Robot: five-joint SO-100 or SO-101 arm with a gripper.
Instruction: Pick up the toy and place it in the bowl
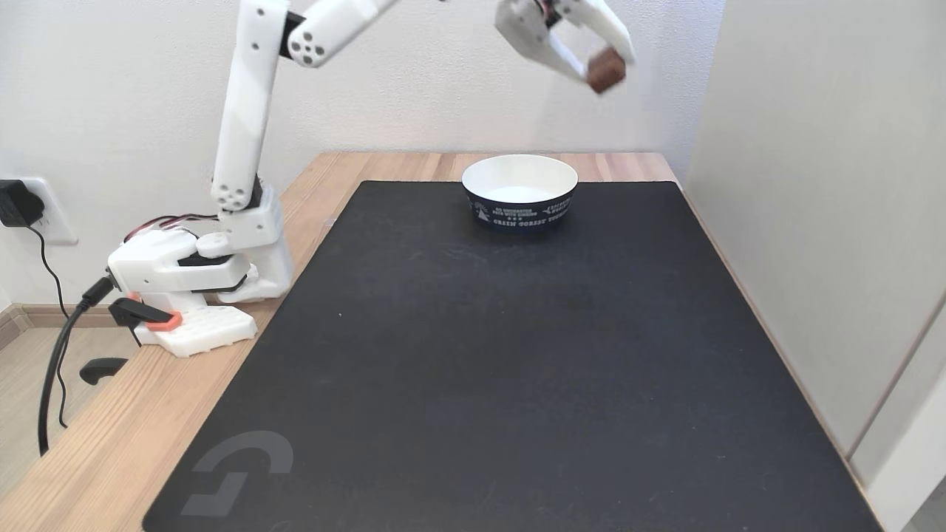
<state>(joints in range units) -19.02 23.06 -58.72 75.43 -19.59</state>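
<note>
High at the top of the fixed view, the small reddish-brown toy (606, 70) is pinched between the white fingers of my gripper (607, 65), which is shut on it. The toy hangs in the air well above the table, up and to the right of the bowl. The bowl (519, 191) is round, white inside and dark navy outside with white lettering. It stands at the far end of the black mat and its inside looks bare.
A large black mat (510, 355) covers most of the wooden table (111, 443). The arm's base (196, 281) is clamped at the table's left edge with cables trailing off. A wall panel (828, 222) runs close along the right side.
</note>
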